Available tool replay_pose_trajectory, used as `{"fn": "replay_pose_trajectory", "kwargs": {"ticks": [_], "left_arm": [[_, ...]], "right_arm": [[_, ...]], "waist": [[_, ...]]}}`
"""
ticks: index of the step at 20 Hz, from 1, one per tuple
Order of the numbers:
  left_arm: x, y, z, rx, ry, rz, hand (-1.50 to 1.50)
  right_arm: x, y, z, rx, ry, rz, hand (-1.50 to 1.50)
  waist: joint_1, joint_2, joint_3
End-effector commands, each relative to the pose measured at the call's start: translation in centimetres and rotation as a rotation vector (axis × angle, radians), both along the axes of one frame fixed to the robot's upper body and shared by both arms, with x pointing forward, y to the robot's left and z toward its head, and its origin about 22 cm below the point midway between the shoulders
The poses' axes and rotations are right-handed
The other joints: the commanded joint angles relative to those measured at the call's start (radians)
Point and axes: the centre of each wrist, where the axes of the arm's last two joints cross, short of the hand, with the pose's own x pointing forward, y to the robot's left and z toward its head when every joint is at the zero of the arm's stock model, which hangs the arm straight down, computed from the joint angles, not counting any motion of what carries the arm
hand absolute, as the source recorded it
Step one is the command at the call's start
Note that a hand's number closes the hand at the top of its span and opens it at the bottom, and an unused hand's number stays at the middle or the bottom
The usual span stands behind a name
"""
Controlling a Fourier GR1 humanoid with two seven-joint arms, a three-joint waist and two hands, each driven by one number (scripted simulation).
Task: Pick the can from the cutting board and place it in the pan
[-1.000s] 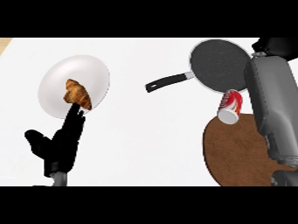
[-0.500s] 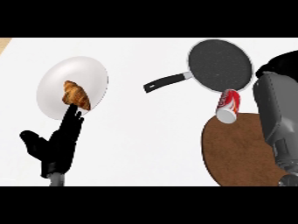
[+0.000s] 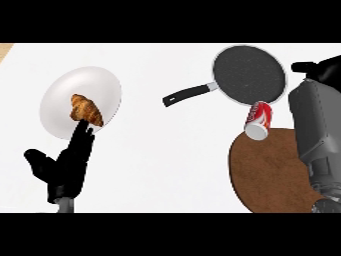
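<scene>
- Can [image 3: 259, 119], red and white, lies tilted on its side at the far rim of the round brown cutting board [image 3: 272, 175]; its upper end touches or overlaps the near rim of the pan [image 3: 248, 75], contact not clear
- Pan is dark and round, just beyond the board; its black handle [image 3: 190, 94] points left and toward the viewer, over bare white bench [image 3: 169, 160]
- Wide open bench left of the pan, between handle and white plate [image 3: 81, 102]; the plate carries a croissant [image 3: 86, 109]
- Right robot hand [image 3: 335, 70] shows right of the pan, near the view's right edge; dark, partly cut off, cannot tell whether it is spread or curled; it holds nothing visible
- Grey right forearm [image 3: 322, 130] runs down over the board's right side, hiding that part of the board
- Board's near edge is cut off at the bottom of the view
- Left robot hand [image 3: 61, 170] well left of the pan, fingers straight and apart, pointing up; fingertips overlap the plate's near rim below the croissant
- Tan strip at the far left corner marks the bench's edge
</scene>
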Motion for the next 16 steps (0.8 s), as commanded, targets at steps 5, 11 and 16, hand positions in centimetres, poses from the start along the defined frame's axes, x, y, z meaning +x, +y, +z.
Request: {"fn": "replay_pose_trajectory", "kwargs": {"ticks": [5,11,16], "left_arm": [[-0.8,0.9,-2.5,0.014,0.088,0.043,0.00],[-1.8,-0.3,-2.2,0.002,0.092,0.020,0.00],[-1.2,0.8,-2.8,0.008,0.094,0.048,0.00]], "right_arm": [[0.1,6.5,-0.8,0.116,-0.447,-0.010,-1.50],[-0.3,9.7,-1.2,0.133,-0.545,0.130,-1.50],[-2.4,12.9,-3.1,0.178,-0.551,0.276,-1.50]], "waist": [[-0.034,-0.017,-0.009],[-0.033,-0.031,-0.008],[-0.046,-0.034,-0.010]]}}
